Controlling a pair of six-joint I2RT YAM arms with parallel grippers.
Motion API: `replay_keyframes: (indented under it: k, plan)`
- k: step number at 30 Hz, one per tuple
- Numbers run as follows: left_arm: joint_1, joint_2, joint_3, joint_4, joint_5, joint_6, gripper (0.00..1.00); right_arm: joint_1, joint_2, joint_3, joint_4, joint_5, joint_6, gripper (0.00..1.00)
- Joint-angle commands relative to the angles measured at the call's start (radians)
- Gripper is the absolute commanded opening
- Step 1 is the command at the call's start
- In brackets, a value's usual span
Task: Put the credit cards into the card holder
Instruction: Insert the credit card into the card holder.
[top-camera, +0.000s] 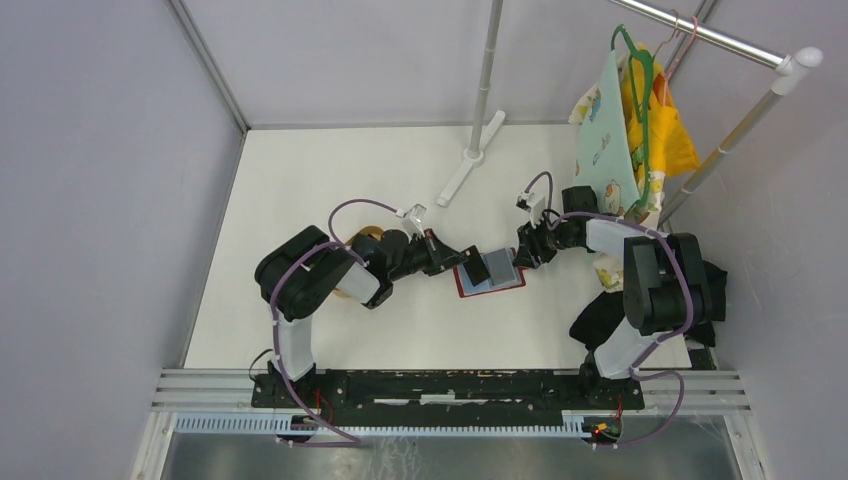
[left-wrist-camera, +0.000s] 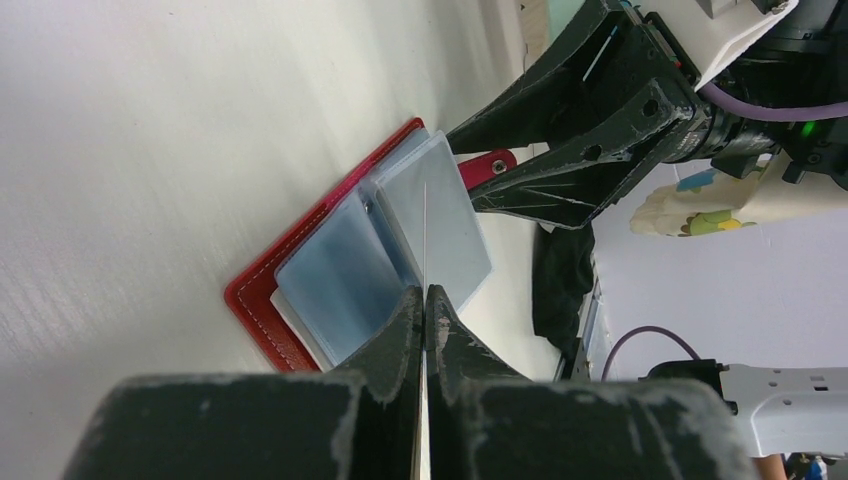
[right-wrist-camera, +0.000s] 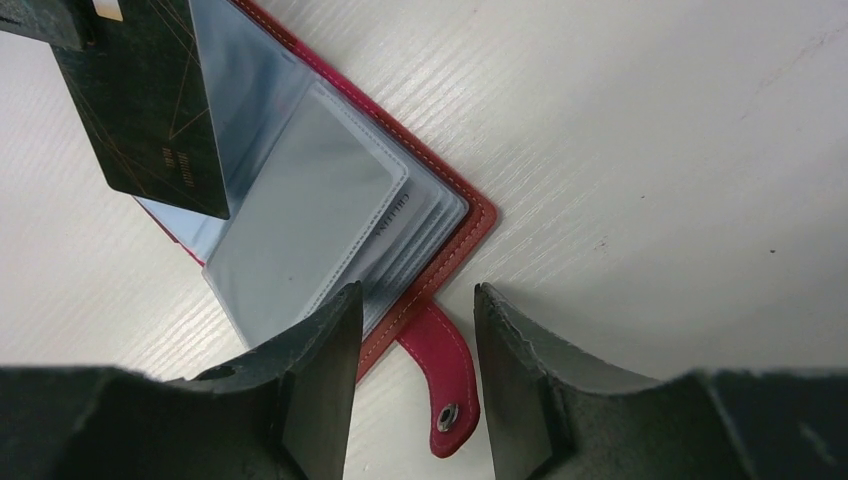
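White desk (top-camera: 330, 180), open card holder (left-wrist-camera: 255, 300) flat at centre. My left pincer (left-wrist-camera: 425, 300), clamped on a black credit card (right-wrist-camera: 150, 110), hangs edge-down just above its pockets (right-wrist-camera: 290, 230); right pincer (right-wrist-camera: 415, 300) gapes astride the snap tab (right-wrist-camera: 445, 385).

The red card holder (top-camera: 497, 278) lies open and flat on the bench (top-camera: 350, 180), its grey-blue pockets fanned up and its snap tab (right-wrist-camera: 445, 385) undone. A black credit card (top-camera: 476, 268) stands tilted over its nine-o'clock half, pinched in the left claw (left-wrist-camera: 425, 295).

Print on the black card (right-wrist-camera: 150, 110) is too small to read.
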Motion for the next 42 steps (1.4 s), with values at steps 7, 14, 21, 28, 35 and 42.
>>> replay_keyframes:
  k: [7,14,21,28,35,42]
  plan:
    - [-0.007,-0.009,0.034,0.033,-0.022,-0.04,0.02,-0.005,-0.072,0.008,0.039,0.032,0.027,0.5]
    - [-0.013,0.006,0.051,0.02,-0.024,-0.05,0.02,-0.005,-0.135,-0.026,0.079,-0.03,0.042,0.51]
    - [-0.023,0.009,0.054,-0.011,-0.05,-0.048,0.02,0.019,-0.043,-0.016,0.057,-0.033,0.054,0.5]
    - [-0.025,0.003,0.05,-0.024,-0.06,-0.041,0.02,0.049,-0.011,-0.001,0.049,0.089,0.043,0.47]
    - [-0.025,-0.016,0.032,-0.021,-0.061,-0.041,0.02,0.058,0.005,0.008,0.038,0.132,0.03,0.44]
    - [-0.025,-0.02,0.013,-0.017,-0.069,-0.054,0.02,0.063,0.011,0.01,0.033,0.142,0.025,0.44]
